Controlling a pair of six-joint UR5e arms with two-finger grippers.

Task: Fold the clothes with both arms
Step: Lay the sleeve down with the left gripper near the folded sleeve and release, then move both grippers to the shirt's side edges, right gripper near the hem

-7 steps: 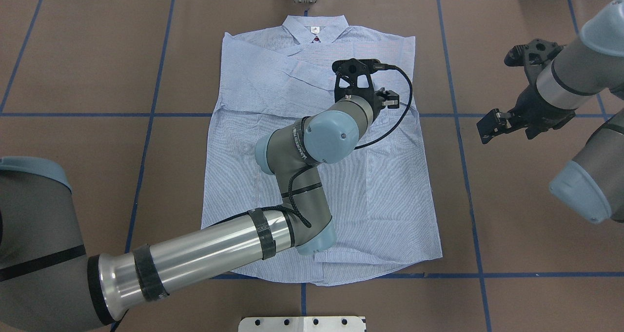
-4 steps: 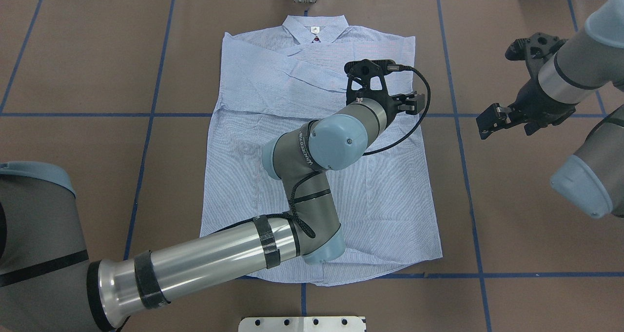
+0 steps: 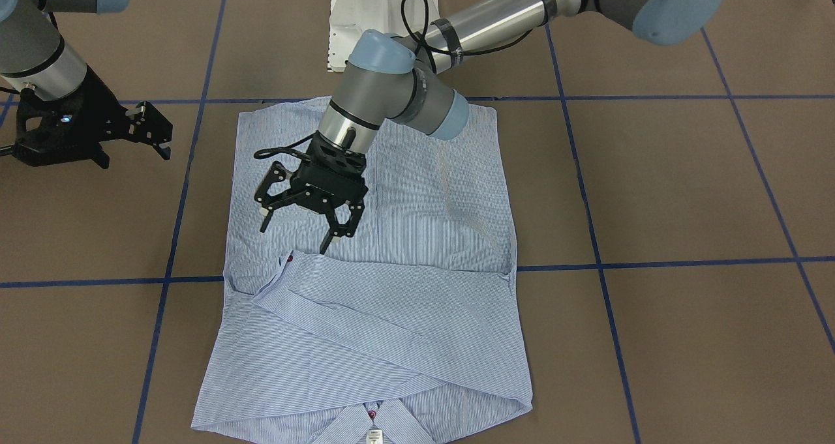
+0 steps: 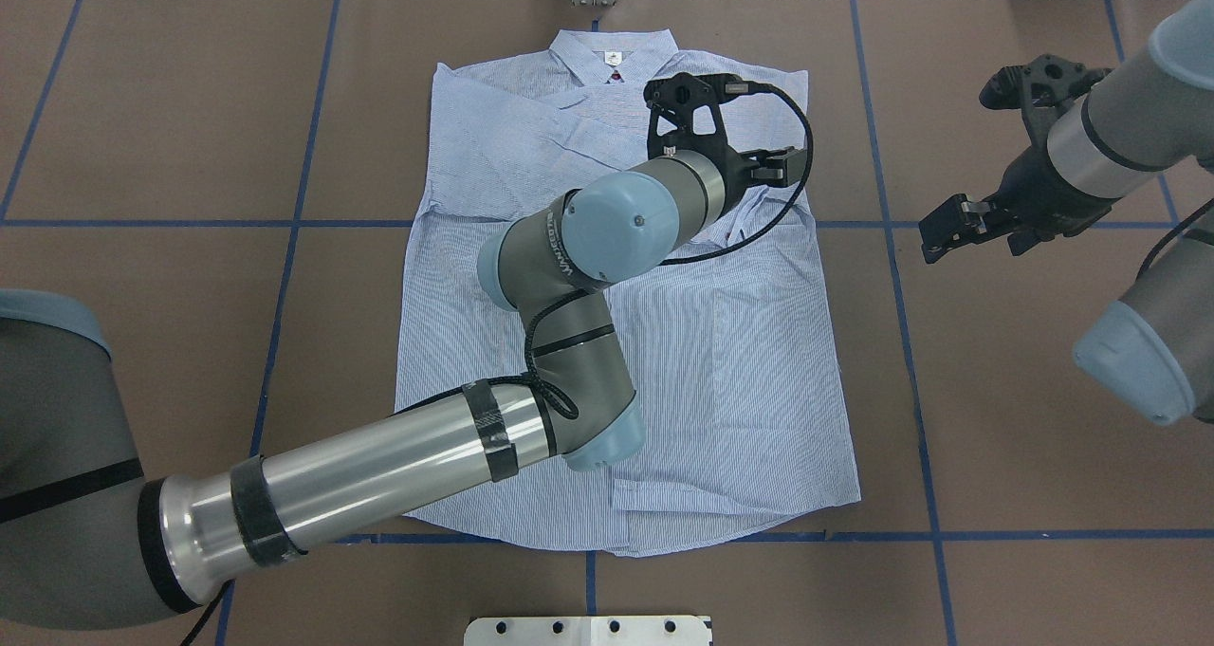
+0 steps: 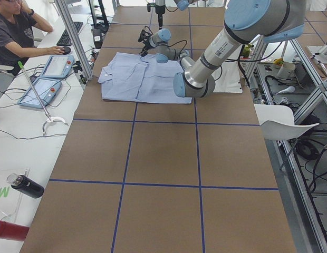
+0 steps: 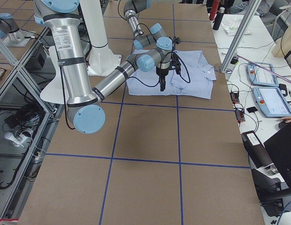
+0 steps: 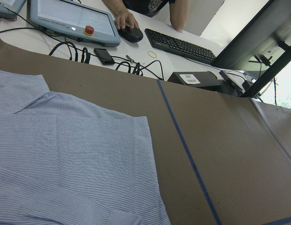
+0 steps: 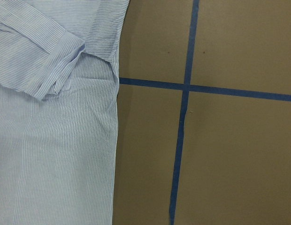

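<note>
blue-striped shirt (image 4: 740, 361) flat, both sleeves (image 3: 391, 300) folded across body

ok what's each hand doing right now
left hand: open, empty, above the shirt
right hand: open, empty, off beside the shirt

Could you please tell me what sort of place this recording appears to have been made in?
Most likely a robotics lab: the left arm and right arm reach over a tape-gridded table bearing a shirt, with a teach pendant and a seated operator at a keyboard alongside.
</note>
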